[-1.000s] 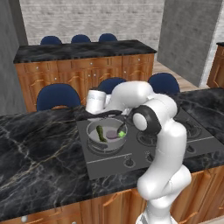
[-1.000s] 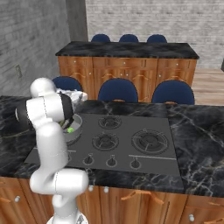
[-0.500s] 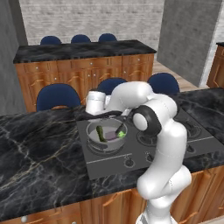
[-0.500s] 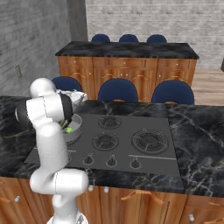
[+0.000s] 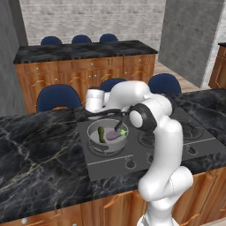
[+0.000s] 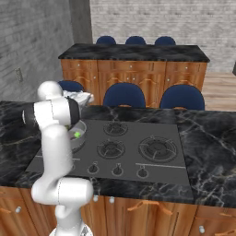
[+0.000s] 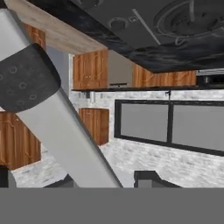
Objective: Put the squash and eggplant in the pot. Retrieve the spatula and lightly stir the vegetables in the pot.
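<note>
step: stir eggplant (image 5: 113,135) and squash in pot (image 5: 93,145) | claw (image 5: 120,128): just over eggplant, grip unclear | advice: go on stirring lightly

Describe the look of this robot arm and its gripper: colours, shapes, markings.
The arm is glossy white, built of thick rounded tube segments with bulbous elbows. Dark grey to black round caps and bands mark the joints. The gripper is small and dark, with two short fingers. No cables, labels or logos can be made out.

Squash (image 5: 101,133) left of eggplant (image 5: 114,134), both in pot (image 5: 96,146) on stove's (image 5: 176,145) left burner.
</note>
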You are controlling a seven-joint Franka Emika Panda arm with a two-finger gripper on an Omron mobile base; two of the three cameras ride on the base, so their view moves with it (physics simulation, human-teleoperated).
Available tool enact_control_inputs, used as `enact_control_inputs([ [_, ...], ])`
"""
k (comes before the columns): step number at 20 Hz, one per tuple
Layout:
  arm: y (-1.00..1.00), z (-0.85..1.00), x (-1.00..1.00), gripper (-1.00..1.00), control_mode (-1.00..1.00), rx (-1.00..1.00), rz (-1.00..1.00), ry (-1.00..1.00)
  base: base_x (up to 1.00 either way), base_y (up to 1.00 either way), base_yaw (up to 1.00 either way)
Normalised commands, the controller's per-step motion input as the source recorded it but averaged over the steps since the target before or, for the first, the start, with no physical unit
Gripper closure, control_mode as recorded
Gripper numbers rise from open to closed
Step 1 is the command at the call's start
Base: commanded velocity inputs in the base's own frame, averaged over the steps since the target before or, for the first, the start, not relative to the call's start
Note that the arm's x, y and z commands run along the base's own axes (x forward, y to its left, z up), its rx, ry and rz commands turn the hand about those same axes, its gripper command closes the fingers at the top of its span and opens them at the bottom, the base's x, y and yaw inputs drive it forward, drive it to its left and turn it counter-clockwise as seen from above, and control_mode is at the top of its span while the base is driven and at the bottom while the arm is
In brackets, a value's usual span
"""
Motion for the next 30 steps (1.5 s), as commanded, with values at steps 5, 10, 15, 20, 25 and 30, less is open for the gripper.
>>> enact_control_inputs([
  [5,-0.54,0.02,-0.32,1.0,-1.0,0.01,0.0,0.09,0.0,0.0,0.0],
  [10,0.35,-0.17,0.21,1.0,-1.0,-0.01,0.0,0.05,0.0,0.0,0.0],
  [15,0.41,-0.25,0.21,1.0,-1.0,-0.06,-0.03,0.04,0.0,0.0,0.0],
  [20,-0.25,0.01,-0.44,1.0,-1.0,-0.01,-0.11,0.0,0.0,0.0,0.0],
  [25,-0.08,0.16,-0.21,1.0,-1.0,0.0,-0.05,0.0,0.0,0.0,0.0],
  [30,0.27,0.0,0.02,1.0,-1.0,-0.09,-0.06,0.15,0.0,0.0,0.0],
])
